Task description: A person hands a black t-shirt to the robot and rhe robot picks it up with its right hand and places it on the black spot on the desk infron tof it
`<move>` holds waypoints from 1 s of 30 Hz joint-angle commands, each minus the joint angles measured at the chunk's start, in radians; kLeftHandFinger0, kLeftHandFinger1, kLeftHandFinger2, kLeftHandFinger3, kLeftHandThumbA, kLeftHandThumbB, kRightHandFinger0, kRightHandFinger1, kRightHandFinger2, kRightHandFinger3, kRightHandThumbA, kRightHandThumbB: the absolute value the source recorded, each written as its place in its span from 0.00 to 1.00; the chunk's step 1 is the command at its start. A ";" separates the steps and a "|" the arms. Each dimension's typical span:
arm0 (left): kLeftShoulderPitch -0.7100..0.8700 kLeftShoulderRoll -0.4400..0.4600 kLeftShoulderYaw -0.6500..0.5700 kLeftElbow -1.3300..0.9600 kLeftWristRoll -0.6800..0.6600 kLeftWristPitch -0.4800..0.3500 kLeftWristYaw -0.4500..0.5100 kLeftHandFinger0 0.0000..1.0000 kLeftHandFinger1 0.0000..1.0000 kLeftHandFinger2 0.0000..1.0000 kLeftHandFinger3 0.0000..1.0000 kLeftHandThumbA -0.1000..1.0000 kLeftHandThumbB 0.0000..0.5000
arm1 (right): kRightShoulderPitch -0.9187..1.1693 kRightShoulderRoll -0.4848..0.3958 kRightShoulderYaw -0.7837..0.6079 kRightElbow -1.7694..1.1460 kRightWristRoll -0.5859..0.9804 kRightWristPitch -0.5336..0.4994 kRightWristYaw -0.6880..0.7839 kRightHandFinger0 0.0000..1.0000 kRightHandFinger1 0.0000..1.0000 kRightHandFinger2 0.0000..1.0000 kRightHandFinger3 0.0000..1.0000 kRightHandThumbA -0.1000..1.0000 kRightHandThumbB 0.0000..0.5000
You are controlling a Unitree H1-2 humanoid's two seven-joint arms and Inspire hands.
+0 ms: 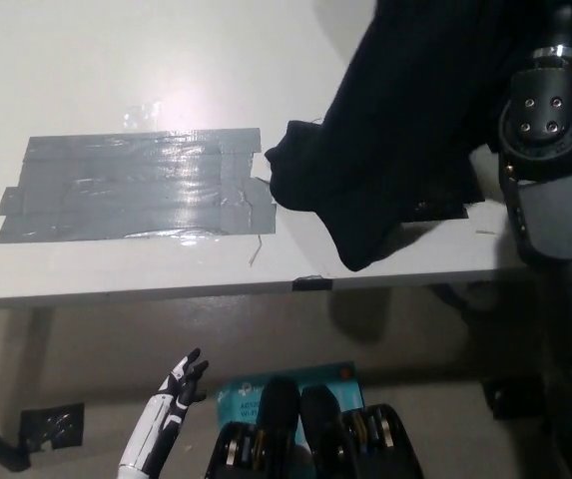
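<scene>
The black right arm (553, 170) is raised at the right; its fingers are hidden. The black cloth t-shirt (405, 130) is draped over the white surface (116, 60). The white left hand (166, 414) hangs low, fingers spread.

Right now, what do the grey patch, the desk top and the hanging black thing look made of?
Grey patch: overlapping strips of duct-type tape, glossy, with wrinkles and glare. Desk top: smooth white laminate or painted board, probably; it shows a soft sheen. T-shirt: matte black fabric, draping in soft folds beside the right arm.
</scene>
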 commanded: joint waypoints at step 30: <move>-0.055 0.014 -0.009 -0.035 0.044 -0.020 0.018 0.64 0.77 0.71 1.00 1.00 0.92 | 0.119 -0.202 0.703 -0.074 -0.193 -0.039 0.699 1.00 1.00 1.00 1.00 0.31 0.45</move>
